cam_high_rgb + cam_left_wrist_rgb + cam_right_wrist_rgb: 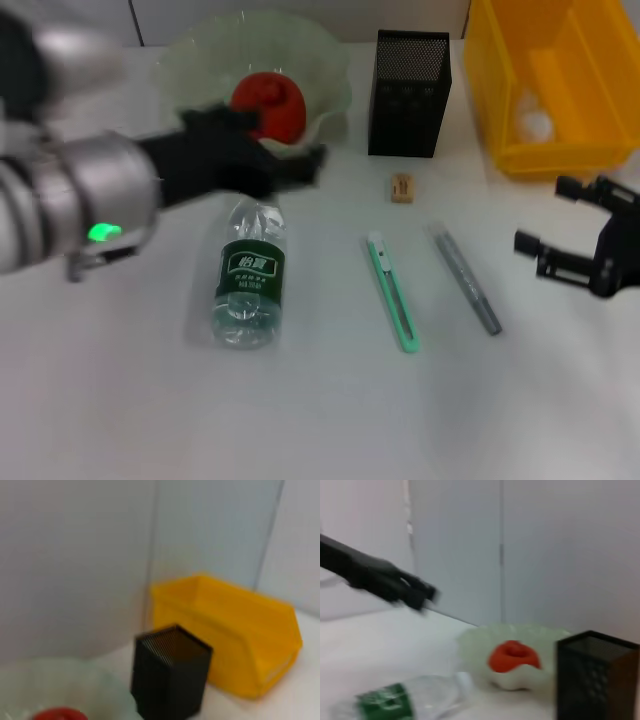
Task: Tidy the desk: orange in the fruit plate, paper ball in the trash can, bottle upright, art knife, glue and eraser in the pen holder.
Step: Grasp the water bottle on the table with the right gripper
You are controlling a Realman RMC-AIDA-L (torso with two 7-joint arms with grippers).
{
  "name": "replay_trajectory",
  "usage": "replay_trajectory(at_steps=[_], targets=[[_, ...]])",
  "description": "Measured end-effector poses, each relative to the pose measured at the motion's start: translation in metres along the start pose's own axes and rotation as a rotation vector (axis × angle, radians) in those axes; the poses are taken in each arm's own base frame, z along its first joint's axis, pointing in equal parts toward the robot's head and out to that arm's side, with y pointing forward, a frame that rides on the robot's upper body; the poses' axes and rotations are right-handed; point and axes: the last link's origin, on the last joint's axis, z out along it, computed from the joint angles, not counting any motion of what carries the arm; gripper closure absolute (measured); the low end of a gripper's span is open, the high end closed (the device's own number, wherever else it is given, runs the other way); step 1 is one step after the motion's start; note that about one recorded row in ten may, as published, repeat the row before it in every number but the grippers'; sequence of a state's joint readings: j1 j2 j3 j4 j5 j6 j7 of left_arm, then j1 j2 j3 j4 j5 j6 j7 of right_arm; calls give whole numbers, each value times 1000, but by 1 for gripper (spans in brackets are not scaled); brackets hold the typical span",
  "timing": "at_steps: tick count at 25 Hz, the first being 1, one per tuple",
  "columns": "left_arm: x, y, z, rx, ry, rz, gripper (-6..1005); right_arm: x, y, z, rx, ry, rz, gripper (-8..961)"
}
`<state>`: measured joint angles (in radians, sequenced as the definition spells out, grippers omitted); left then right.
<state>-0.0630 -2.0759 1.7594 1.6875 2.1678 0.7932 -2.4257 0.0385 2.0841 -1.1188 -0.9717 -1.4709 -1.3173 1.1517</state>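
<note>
The orange [268, 105] lies in the pale green fruit plate [190, 60]. The clear bottle [250, 275] with a green label lies on its side on the white desk. My left gripper [295, 168] hovers above the bottle's cap end, just in front of the plate, and holds nothing I can see. It also shows in the right wrist view [417, 592]. The eraser [402, 188], green art knife [392, 292] and grey glue stick [465, 278] lie in front of the black mesh pen holder [410, 92]. My right gripper [550, 215] is open and empty at the right. A white paper ball [535, 122] sits in the yellow bin [520, 155].
The yellow bin stands at the back right, close to the pen holder. A pale wall rises behind the desk. The plate [475, 645], orange [514, 656], bottle [395, 702] and pen holder [597, 680] also show in the right wrist view.
</note>
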Motion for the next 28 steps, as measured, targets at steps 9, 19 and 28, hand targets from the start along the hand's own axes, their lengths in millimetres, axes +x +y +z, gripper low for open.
replay_trajectory(at_steps=[9, 19, 28], targets=[[-12, -7, 50, 73, -184, -162, 282, 12, 24, -7, -114, -87, 1, 111], [-34, -43, 67, 167, -204, -231, 295, 12, 26, -5, -130, -96, 12, 111], [-41, -55, 78, 185, -252, -251, 307, 12, 25, -4, -128, -94, 18, 111]])
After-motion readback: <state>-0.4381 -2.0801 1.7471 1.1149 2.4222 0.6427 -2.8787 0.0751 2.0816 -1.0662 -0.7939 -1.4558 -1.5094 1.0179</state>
